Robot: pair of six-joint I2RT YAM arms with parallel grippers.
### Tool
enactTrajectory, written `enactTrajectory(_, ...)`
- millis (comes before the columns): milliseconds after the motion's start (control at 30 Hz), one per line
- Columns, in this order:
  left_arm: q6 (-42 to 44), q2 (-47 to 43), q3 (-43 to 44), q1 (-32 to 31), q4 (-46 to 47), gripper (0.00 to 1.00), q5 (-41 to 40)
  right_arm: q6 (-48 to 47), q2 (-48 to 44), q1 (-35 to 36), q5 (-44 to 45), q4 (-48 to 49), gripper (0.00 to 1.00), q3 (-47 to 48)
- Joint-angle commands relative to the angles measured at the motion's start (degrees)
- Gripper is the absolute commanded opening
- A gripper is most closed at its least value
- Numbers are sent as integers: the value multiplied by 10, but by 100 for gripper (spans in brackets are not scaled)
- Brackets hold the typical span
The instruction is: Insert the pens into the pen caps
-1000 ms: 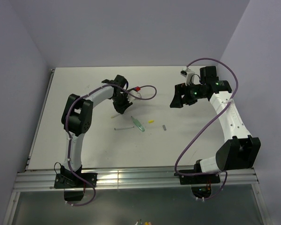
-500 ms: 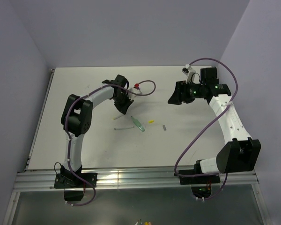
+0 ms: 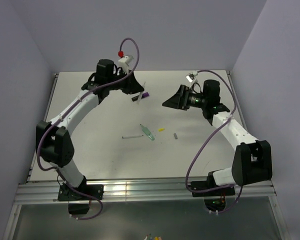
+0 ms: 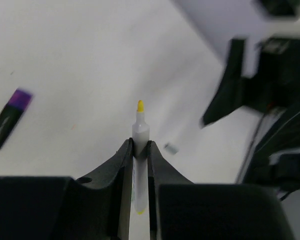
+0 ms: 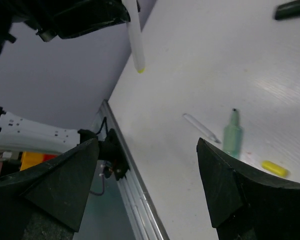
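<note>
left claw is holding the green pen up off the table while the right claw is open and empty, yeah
Not the green pen: the left wrist view shows the left claw shut on the yellow-tipped white pen, while the green pen lies on the table. The right claw is open and empty.

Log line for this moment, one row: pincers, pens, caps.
left pincer: shut on yellow-tipped pen, off table | right pincer: open, empty | yellow cap, grey cap: loose on table
</note>
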Motion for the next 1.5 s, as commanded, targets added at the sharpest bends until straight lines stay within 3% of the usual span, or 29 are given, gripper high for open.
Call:
enactTrajectory(0,-252,-62,-80,-4,243,0,55,93,-6,62,-24,200,87,-13)
enactTrajectory(67,-312,-67,-94,-2,318,0,66,132,-7,81,-11,277,87,-29)
enactTrajectory(200,-455,-66,-120,-2,412,0,69,174,13,112,-13,327,86,-23)
enactTrajectory(400,-552,-66,-155,-6,485,0,48,247,41,131,-2,391,83,-18)
enactTrajectory(600,-570,-64,-172,-13,509,0,40,291,75,131,6,404,76,-1)
enactTrajectory(900,-578,-48,-168,-21,512,0,37,344,76,131,3,461,52,-3)
enactTrajectory(1167,-577,-44,-174,-31,512,0,41,349,71,130,3,463,43,-8)
enactTrajectory(1333,-580,-48,-183,-34,517,0,41,348,74,130,1,462,21,-6)
enactTrajectory(1367,-581,-48,-186,-35,517,0,41,348,74,129,0,462,10,-7)
enactTrajectory(1467,-584,-50,-189,-36,521,0,44,348,72,126,1,462,0,-11)
